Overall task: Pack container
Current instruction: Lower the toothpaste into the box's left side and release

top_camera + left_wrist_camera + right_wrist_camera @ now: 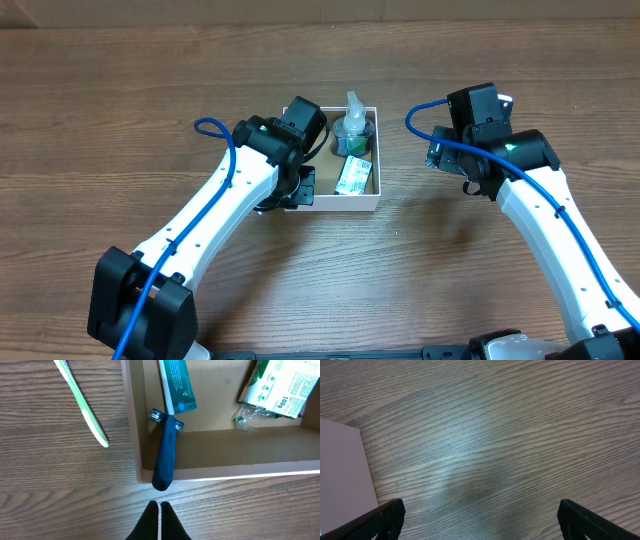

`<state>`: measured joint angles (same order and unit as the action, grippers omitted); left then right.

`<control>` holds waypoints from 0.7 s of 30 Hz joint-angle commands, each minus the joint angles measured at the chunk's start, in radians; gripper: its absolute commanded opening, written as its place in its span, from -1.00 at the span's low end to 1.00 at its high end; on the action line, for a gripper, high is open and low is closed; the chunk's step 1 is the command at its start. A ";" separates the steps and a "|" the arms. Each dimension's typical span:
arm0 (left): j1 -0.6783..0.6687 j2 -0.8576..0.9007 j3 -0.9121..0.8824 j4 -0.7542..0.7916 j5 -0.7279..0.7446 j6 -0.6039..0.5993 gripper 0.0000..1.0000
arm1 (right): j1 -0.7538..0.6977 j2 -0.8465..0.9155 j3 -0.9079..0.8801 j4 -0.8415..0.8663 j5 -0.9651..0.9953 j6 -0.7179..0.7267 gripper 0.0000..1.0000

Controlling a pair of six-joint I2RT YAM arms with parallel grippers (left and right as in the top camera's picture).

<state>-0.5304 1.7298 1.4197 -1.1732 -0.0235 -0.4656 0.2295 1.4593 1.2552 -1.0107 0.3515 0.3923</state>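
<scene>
The container (pixel 345 203) is a square white box with a brown inside, at the middle of the table. It holds a clear pump bottle (pixel 352 125) and a green-and-white packet (pixel 352 176). In the left wrist view, the container's near corner (pixel 225 450) holds a teal tube (pixel 176 385), the packet (pixel 280 387) and a blue razor (pixel 165 460) whose handle lies over the rim. A green-and-white toothbrush (pixel 82 402) lies on the table outside the left wall. My left gripper (pixel 160 506) is shut and empty, just outside the rim (pixel 296 192). My right gripper (pixel 480 515) is open and empty over bare table, right of the container (pixel 445 150).
The container's white outer wall (pixel 342 470) shows at the left edge of the right wrist view. My left arm (pixel 220 210) covers the table left of the container in the overhead view, hiding the toothbrush there.
</scene>
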 commanded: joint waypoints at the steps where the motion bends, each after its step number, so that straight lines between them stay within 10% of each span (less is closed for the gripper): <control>1: 0.000 0.010 -0.005 0.008 -0.014 -0.006 -0.92 | -0.003 -0.017 0.021 0.006 0.014 0.005 1.00; 21: 0.000 0.011 -0.013 0.007 -0.014 -0.006 -0.92 | -0.003 -0.017 0.021 0.006 0.014 0.005 1.00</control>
<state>-0.5304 1.7306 1.4120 -1.1702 -0.0238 -0.4656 0.2295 1.4593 1.2552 -1.0103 0.3511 0.3923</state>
